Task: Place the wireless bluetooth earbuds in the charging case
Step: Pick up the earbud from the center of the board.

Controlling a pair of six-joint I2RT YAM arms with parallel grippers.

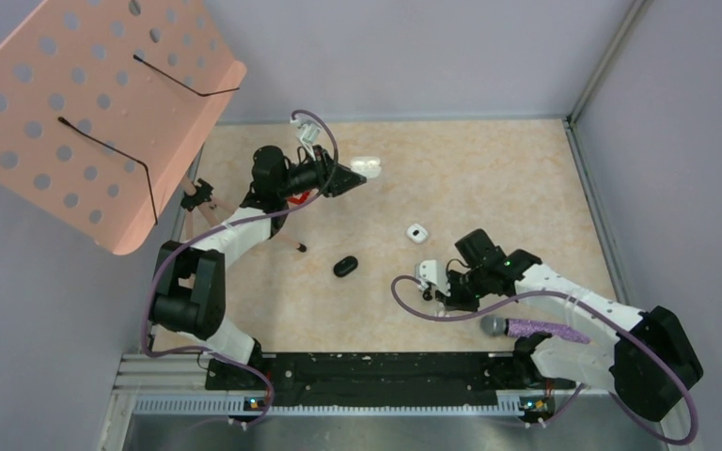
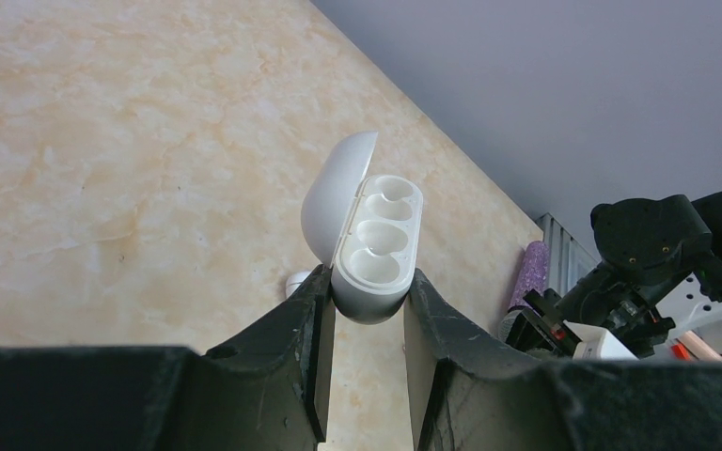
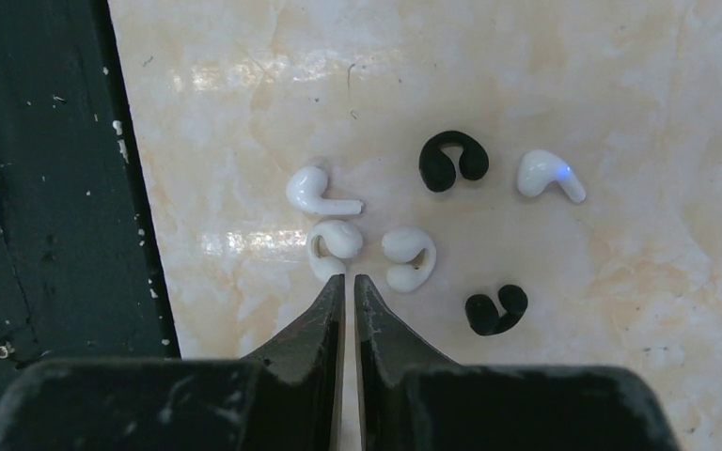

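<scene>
Several tiny earbuds lie loose on the marble top in the right wrist view: a white stemmed one [image 3: 318,193], two white clip-shaped ones [image 3: 337,246] [image 3: 409,256], a white one with a blue light [image 3: 550,174] and two black ones [image 3: 453,158] [image 3: 495,310]. My right gripper [image 3: 349,279] is shut with only a thin slit and nothing in it, its tips just short of the left white clip bud. My left gripper [image 2: 368,291] is shut on the white charging case [image 2: 376,244], lid [image 2: 334,193] open, wells empty. From above, that case [image 1: 365,165] is at the back of the table and the right gripper [image 1: 435,285] is near the front.
A small white case [image 1: 417,232] and a black case [image 1: 345,266] lie mid-table. A purple glitter microphone [image 1: 536,329] rests by the right arm's base. A pink perforated stand [image 1: 85,103] overhangs the back left. The black base rail [image 3: 47,188] borders the buds.
</scene>
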